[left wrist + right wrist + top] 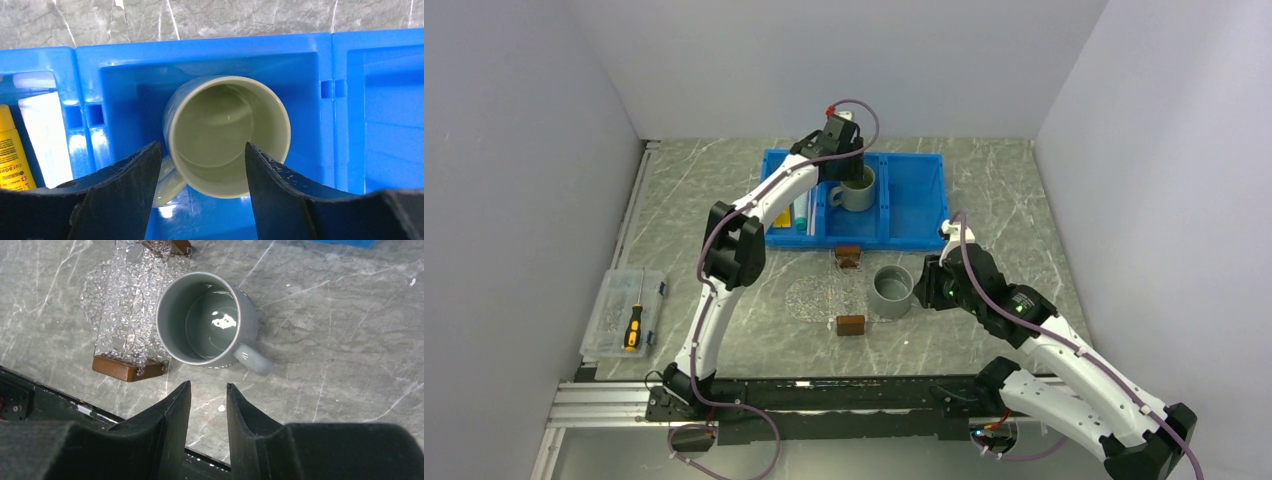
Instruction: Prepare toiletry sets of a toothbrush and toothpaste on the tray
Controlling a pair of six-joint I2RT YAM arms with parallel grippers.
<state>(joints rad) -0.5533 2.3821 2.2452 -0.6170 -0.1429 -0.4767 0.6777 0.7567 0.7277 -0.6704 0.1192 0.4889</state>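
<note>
My left gripper [848,168] hangs open and empty over a pale green mug [227,135] in the middle compartment of the blue bin; its fingers [125,192] flank the mug's near rim. A yellow-orange toothpaste tube [12,155] and a white tube [47,137] lie in the bin's left compartment [790,212]. The clear tray [130,305] lies on the table between two brown block handles [851,323]. My right gripper [208,386] is slightly open and empty, just right of a grey mug [205,320] beside the tray. White toothbrush packaging shows in the bin's left compartment.
The blue three-compartment bin [914,205] stands at the back centre. The grey mug [892,290] stands at the tray's right edge, handle toward my right gripper. A clear parts box with a yellow-handled screwdriver [632,325] sits at the left. Grey walls enclose the table.
</note>
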